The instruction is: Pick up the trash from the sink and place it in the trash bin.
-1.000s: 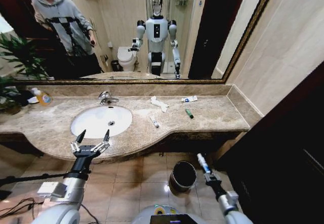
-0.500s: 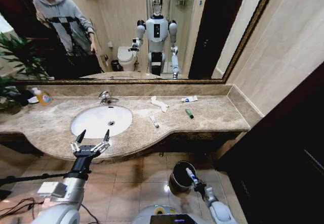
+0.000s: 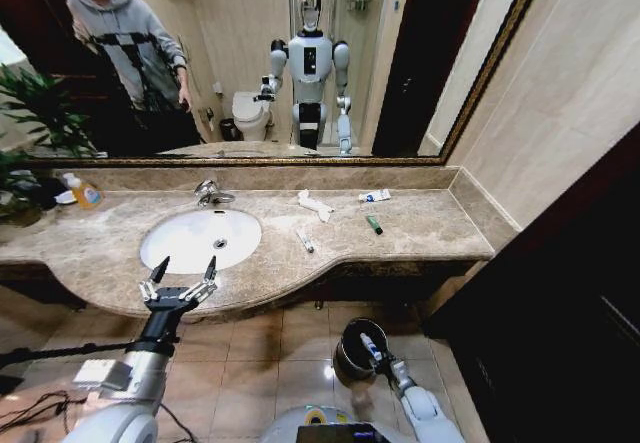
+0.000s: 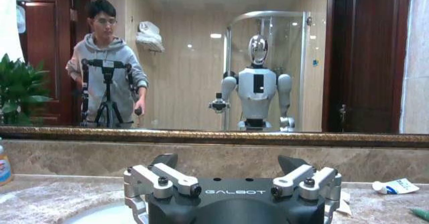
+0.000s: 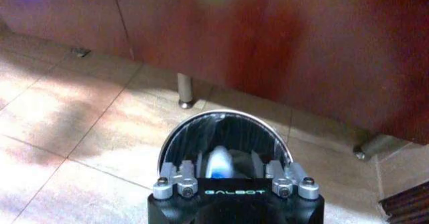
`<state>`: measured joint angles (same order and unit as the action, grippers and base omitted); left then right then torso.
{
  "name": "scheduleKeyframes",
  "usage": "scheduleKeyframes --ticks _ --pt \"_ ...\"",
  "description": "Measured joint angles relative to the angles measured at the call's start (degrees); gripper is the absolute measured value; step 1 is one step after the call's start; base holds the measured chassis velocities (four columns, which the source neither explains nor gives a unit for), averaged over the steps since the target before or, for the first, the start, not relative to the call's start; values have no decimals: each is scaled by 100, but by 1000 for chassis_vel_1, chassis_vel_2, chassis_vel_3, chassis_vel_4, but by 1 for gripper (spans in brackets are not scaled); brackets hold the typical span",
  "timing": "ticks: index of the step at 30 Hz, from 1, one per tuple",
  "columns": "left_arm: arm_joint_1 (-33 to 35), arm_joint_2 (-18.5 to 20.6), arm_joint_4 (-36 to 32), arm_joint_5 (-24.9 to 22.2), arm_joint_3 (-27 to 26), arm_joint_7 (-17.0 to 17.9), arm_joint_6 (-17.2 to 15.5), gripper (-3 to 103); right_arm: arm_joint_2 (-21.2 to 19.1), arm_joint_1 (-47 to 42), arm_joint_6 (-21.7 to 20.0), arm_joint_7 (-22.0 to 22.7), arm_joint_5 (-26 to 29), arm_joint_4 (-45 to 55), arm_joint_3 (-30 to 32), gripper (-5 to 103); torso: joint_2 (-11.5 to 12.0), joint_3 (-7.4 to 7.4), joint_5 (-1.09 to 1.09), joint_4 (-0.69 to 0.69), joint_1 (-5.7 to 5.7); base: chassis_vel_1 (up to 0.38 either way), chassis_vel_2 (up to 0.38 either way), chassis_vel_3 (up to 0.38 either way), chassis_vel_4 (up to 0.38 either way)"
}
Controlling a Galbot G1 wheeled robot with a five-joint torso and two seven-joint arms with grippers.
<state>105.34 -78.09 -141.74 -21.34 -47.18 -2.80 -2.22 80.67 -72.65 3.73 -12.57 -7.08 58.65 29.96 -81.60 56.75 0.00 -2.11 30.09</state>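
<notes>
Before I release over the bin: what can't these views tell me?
- Trash bin interior: dark in the head view, blocked by the right end effector in the right wrist view.
- White tube: markings too small.

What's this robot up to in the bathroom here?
It is clearing litter off the vanity. Its right gripper holds a small white tube over the trash bin on the floor. The left gripper waits open by the counter edge in front of the sink. On the countertop lie a crumpled tissue, another white tube, a green tube and a thin white stick.
</notes>
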Motion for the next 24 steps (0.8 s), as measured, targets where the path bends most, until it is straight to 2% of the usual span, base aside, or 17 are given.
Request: scheduleKeyframes --ticks 1,3,4,6,7,9,11,14,20,22,24 --pt "0 0 0 0 0 0 0 100 0 0 0 0 0 0 0 53 0 0 0 0 0 0 0 0 0" --pt "0 0 0 0 0 0 0 100 -7 -20 0 20 23 61 38 64 0 0 0 0 0 0 0 0 0" --pt "0 0 0 0 0 0 0 100 -7 -20 0 20 23 61 38 64 0 0 0 0 0 0 0 0 0" --pt "0 0 0 0 0 0 0 100 -29 -85 1 28 70 172 70 75 0 0 1 0 0 0 0 0 0" --pt "0 0 0 0 0 0 0 100 -29 -85 1 28 70 172 70 75 0 0 1 0 0 0 0 0 0" --pt "0 0 0 0 0 0 0 100 -36 -152 -6 42 148 312 124 85 0 0 0 0 0 0 0 0 0" --pt "0 0 0 0 0 0 0 100 -36 -185 -11 69 192 388 156 85 0 0 1 0 0 0 0 0 0" --pt "0 0 0 0 0 0 0 100 -45 -313 -54 125 376 701 236 98 0 0 1 0 0 0 0 0 0" --pt "0 0 0 0 0 0 0 100 -43 -613 -118 216 764 1370 434 100 0 0 1 0 0 0 0 0 0" --pt "0 0 0 0 0 0 0 100 -75 -852 -163 321 1180 1902 568 100 0 0 0 0 0 0 0 0 0" --pt "0 0 0 0 0 0 0 100 -86 -959 -132 391 1278 2160 664 100 0 -1 -1 0 0 0 0 0 0"
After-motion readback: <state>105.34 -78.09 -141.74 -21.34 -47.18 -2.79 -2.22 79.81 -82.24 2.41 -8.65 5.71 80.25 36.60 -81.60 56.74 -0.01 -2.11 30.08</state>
